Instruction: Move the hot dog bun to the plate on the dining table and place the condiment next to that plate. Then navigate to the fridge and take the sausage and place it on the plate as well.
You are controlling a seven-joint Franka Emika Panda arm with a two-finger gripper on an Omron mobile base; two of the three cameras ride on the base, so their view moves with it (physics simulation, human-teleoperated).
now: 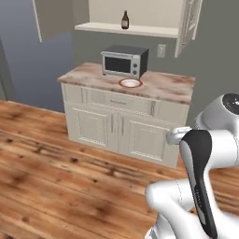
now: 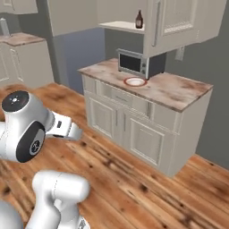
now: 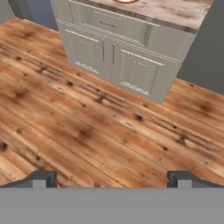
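The condiment (image 1: 125, 20) is a small dark brown bottle standing on a pale shelf in an open wall cabinet above the counter, and it also shows in the right base view (image 2: 139, 19). My gripper (image 3: 112, 179) is open, its two dark fingertips (image 3: 41, 178) wide apart with nothing between them. It hangs over the wooden floor, well short of the counter cabinets. The hot dog bun, the dining table, the fridge and the sausage are out of view.
A marbled counter (image 1: 172, 86) on cream cabinets (image 3: 131, 65) carries a grey microwave (image 1: 123, 61) and a red-rimmed white plate (image 1: 130, 83). Open wall cabinet doors (image 2: 176, 22) flank the shelf. Bare wooden floor (image 3: 96, 127) lies between me and the counter.
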